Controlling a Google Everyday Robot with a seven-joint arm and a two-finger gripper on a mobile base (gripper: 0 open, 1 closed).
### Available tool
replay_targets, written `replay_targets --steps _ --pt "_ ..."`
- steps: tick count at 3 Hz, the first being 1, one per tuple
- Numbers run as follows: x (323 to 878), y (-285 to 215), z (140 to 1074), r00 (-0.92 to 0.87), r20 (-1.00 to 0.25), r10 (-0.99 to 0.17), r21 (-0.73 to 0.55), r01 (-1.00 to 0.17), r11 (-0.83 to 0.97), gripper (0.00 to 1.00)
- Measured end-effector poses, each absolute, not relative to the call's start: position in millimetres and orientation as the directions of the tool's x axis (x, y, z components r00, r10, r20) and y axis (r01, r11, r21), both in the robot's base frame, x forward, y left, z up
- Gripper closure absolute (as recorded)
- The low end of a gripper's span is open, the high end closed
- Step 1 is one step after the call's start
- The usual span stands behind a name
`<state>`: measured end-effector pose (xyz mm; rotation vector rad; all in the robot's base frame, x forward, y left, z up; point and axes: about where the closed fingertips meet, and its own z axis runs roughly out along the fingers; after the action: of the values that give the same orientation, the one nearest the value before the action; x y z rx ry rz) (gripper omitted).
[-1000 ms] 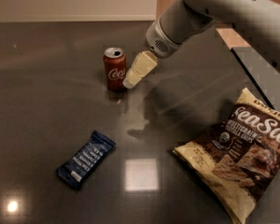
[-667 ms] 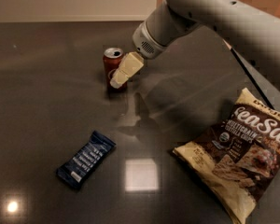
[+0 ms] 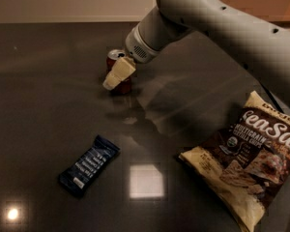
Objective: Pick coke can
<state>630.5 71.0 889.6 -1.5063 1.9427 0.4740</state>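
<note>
A dark blue snack bar [image 3: 89, 166] is lying toward the near-left corner of the tabletop [image 3: 43, 66], well apart from the work. Further right, toward the far edge, the coke can [image 3: 113, 62] is standing upright. The gripper [image 3: 118, 74] is hanging right at it, covering part of its front. Whether it is released or clenched on the can, I cannot tell. The can is looking light and thin-walled, with a smooth, likely slippery side, so it is probably calling for a moderate squeeze across the middle of its body, below the rim, while staying upright. A crinkly chip bag [image 3: 246, 168] is lying near the right near corner.
</note>
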Motion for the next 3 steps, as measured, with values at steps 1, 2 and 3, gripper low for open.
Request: replay_targets --steps 1,2,3 --pt "632 75 889 -0.15 -0.673 -0.725 -0.091 -0.955 0.282 0.41" --pt "630 74 895 -0.151 -0.679 -0.718 -0.079 -0.958 0.276 0.65" --pt "621 69 920 -0.133 -0.695 -0.707 -0.07 -0.966 0.251 0.88"
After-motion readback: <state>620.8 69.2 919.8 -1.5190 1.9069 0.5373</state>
